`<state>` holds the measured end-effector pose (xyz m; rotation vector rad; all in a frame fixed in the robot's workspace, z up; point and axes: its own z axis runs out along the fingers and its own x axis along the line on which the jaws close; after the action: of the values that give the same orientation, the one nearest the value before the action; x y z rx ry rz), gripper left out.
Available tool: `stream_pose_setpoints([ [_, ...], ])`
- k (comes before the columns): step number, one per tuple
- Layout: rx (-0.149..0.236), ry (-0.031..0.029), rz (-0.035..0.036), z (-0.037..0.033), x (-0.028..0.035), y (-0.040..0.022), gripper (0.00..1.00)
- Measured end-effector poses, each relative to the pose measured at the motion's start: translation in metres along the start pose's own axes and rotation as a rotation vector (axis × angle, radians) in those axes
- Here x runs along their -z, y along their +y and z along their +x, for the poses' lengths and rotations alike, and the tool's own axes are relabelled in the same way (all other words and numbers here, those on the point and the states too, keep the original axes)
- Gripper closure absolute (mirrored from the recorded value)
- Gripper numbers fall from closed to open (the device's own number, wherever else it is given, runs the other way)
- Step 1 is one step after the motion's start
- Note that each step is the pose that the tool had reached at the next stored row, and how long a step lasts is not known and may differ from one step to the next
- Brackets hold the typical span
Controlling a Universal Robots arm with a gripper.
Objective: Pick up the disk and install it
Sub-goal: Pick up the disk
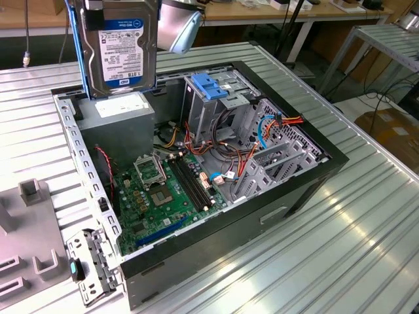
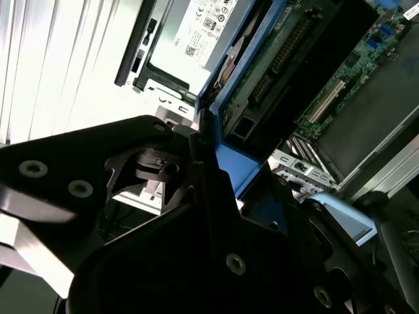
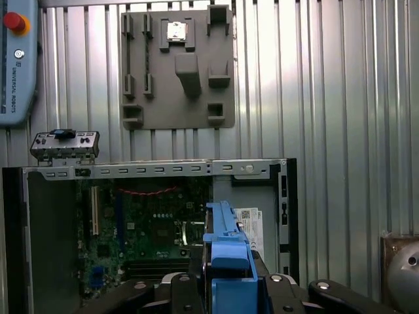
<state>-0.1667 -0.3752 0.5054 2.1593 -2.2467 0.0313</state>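
The disk [image 1: 122, 49] is held upright in the air, its blue rail clamped between the fingers of the gripper [image 3: 229, 280]. Beneath the gripper an uncovered computer case [image 1: 222, 258] is seen, with its grey power box [image 1: 118, 118] nearest.

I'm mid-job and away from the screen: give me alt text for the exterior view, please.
The disk hangs upright in the air, label facing the camera, above the grey power supply in the open computer case. The case lies on a ribbed metal table, motherboard exposed, with a blue bracket atop its drive cage.
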Motion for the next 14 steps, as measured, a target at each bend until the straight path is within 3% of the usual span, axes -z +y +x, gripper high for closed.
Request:
stream_pose_setpoints([
  [5, 0.000, 0.0001, 0.0001, -0.0004, -0.0005, -0.0097, 0.63],
  [6, 0.000, 0.0003, 0.0000, -0.0006, -0.0009, -0.0158, 0.63],
  [10, 0.000, 0.0002, 0.0001, -0.0006, -0.0025, -0.0304, 0.63],
  [14, 0.000, 0.0003, 0.0001, 0.0000, -0.0036, -0.0406, 0.63],
])
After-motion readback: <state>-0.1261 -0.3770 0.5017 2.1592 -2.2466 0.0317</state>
